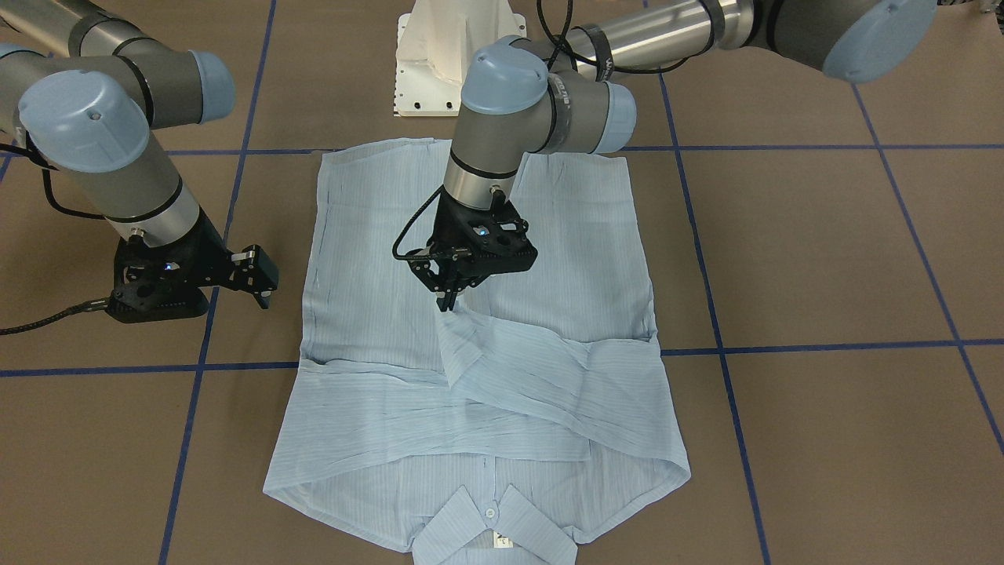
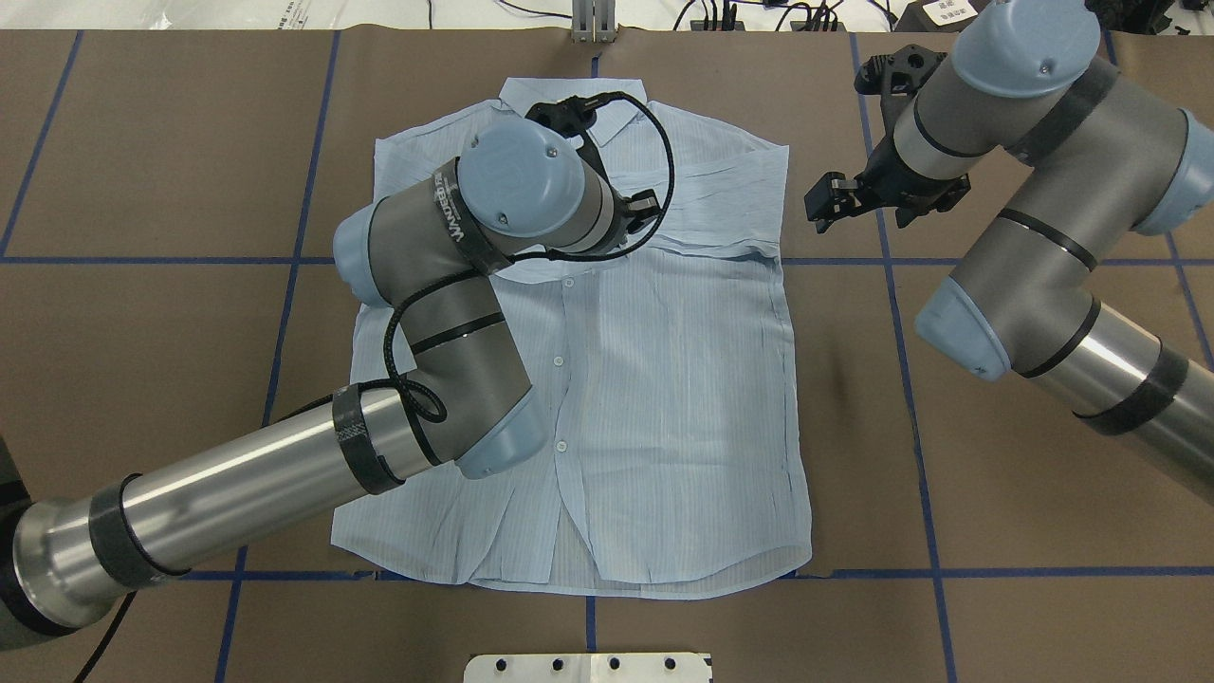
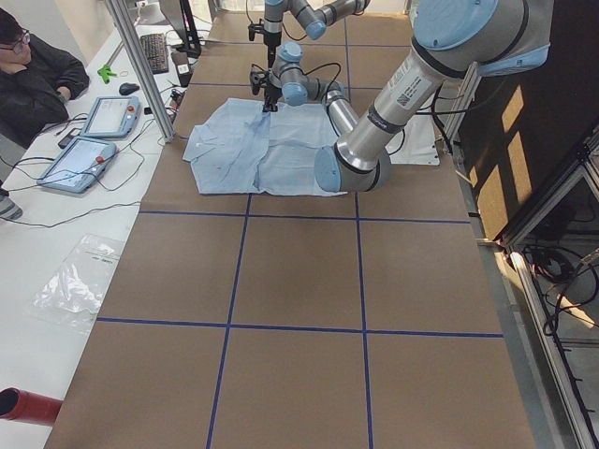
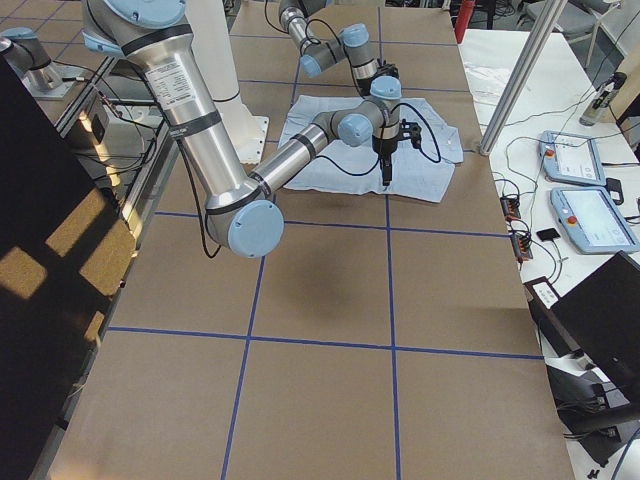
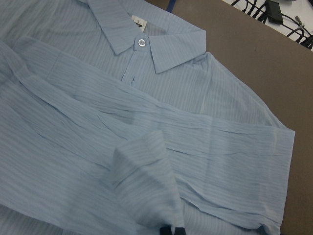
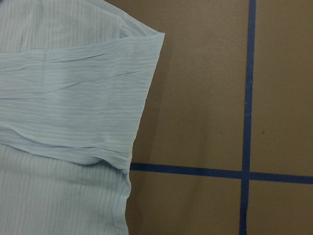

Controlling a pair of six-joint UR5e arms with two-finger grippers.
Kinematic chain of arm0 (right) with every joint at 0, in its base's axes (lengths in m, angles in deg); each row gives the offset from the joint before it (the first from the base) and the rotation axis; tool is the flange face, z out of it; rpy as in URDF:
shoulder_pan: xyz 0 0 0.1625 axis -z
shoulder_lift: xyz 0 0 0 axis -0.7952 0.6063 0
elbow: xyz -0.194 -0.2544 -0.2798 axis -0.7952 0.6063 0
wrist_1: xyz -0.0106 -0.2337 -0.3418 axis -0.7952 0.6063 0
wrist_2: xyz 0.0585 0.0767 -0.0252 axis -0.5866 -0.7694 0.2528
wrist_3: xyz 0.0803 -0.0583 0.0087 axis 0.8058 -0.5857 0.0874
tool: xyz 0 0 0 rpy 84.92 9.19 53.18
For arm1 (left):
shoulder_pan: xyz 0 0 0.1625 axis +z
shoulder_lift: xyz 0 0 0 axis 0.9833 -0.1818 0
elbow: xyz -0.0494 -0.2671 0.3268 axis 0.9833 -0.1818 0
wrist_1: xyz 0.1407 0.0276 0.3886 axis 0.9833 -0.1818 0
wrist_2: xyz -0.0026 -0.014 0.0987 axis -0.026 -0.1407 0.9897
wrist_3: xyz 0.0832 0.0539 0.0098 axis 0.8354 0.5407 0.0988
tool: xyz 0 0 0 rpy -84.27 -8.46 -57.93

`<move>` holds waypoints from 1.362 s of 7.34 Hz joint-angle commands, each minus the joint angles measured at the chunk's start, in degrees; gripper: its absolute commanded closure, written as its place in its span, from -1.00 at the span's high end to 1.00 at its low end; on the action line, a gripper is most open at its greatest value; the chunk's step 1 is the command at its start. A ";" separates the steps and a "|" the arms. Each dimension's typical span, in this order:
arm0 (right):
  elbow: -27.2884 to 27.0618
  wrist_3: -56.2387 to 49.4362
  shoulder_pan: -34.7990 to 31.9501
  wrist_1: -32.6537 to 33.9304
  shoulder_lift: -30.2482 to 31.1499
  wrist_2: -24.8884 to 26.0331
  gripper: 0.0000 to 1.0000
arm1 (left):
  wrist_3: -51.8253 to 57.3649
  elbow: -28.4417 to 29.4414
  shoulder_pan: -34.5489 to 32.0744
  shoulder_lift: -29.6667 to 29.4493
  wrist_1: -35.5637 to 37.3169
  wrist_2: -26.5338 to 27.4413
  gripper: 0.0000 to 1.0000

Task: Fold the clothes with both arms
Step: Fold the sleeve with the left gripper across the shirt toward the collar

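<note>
The light blue striped shirt (image 1: 580, 259) lies flat, buttoned side up, on the brown table, with its collar (image 1: 490, 526) at the far side from the robot. Both sleeves are folded across the chest. My left gripper (image 1: 449, 302) is over the middle of the shirt, shut on the cuff of a sleeve (image 5: 146, 166) and holding it slightly raised; its fingertips (image 5: 168, 230) show at the bottom of the left wrist view. In the overhead view the left wrist hides it. My right gripper (image 1: 263, 290) (image 2: 823, 204) hangs open and empty over bare table beside the shirt's edge (image 6: 139, 112).
The white pedestal base (image 1: 447, 55) stands at the robot's side of the table. Blue tape lines (image 1: 823, 345) grid the brown surface. An operator (image 3: 33, 75) sits past the far edge with two tablets (image 3: 108, 117) and cables.
</note>
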 commanded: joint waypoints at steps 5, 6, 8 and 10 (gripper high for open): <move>-4.55 -8.14 -5.89 -0.09 9.53 -4.89 1.00 | 0.40 7.20 2.16 -0.76 -8.19 1.82 -0.93; -4.56 -13.40 -9.76 -0.09 11.73 -9.44 1.00 | 0.40 7.29 4.34 -2.51 -10.72 2.00 0.98; -4.29 -15.92 -11.82 -0.01 12.02 -10.11 1.00 | 2.58 7.29 6.38 0.18 -21.42 4.28 1.00; -4.47 -15.31 -11.64 -0.09 11.58 -10.10 1.00 | 4.79 6.67 5.95 2.30 -21.82 4.37 1.00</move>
